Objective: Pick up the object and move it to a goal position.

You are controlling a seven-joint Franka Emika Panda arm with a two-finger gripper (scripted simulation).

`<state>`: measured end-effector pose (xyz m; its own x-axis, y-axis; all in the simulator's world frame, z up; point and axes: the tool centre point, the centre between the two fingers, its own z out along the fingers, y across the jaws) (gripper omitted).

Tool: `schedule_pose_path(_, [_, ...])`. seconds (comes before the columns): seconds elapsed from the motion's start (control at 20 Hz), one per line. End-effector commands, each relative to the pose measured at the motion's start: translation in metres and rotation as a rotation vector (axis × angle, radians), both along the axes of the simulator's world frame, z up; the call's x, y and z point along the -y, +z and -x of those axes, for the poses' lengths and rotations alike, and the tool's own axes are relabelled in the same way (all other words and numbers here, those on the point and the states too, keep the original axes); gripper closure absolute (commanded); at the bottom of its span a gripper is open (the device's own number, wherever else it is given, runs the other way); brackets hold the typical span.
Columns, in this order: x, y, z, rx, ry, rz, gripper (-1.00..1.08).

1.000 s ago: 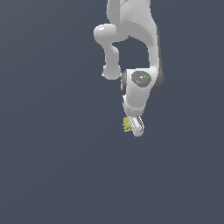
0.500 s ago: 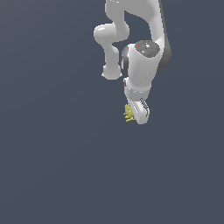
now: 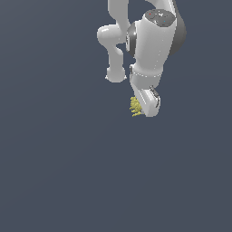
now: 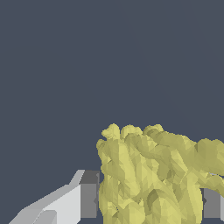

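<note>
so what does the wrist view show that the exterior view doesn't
Only the wrist view shows the clump close up, sitting between the two fingers, with a grey pad on each side of it, and its lumpy, faceted surface.

Only the exterior view shows the arm reaching down from the top of the frame, and how small the clump is against the gripper.

Both show the yellow clump at the gripper against a plain dark grey background.

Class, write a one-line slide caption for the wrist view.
Yellow clump held between the gripper fingers, seen against a plain dark background.
</note>
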<state>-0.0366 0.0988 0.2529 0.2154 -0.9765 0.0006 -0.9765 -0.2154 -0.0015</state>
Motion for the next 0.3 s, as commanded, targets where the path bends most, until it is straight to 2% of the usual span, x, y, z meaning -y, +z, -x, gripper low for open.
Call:
schedule_pose_path(0.0, [-0.0002,0.0080,0.0004,-0.001,0.000,0.001,1.08])
schedule_pose_path(0.25, [-0.0009,0.0114,-0.0006,-0.002,0.001,0.000,1.08])
